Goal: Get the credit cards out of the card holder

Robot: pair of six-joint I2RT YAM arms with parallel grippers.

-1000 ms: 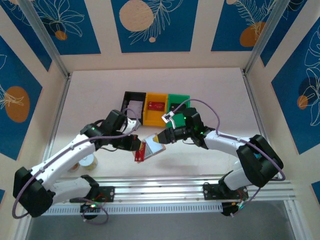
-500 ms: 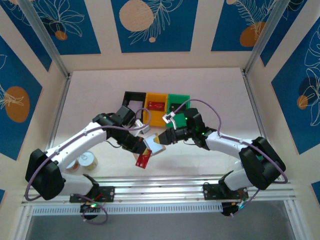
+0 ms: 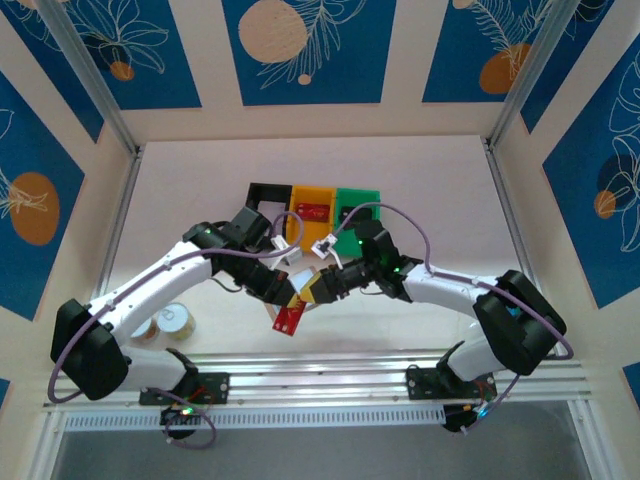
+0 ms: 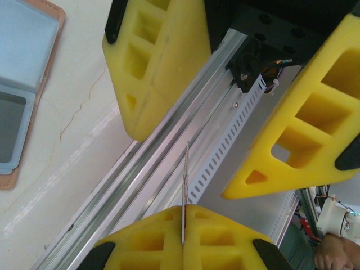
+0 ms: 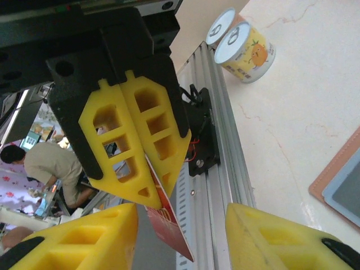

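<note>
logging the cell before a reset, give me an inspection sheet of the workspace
surface: white table, faint hairline marks
job's things: card holder open flat on the table; red card clamped in the left end effector; second card in the yellow bin
clutter: black bin, green bin, two cans by the left arm
end effectors: left end effector shut on the red card; right end effector open, fingers either side of it
cables: purple cable looped along each arm
surroundings: blue patterned walls; rail at the near edge; person beyond it

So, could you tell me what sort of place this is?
Likely a robot-lab test booth: left arm and right arm bolted to an aluminium rail, patterned panels walling in the white table.
</note>
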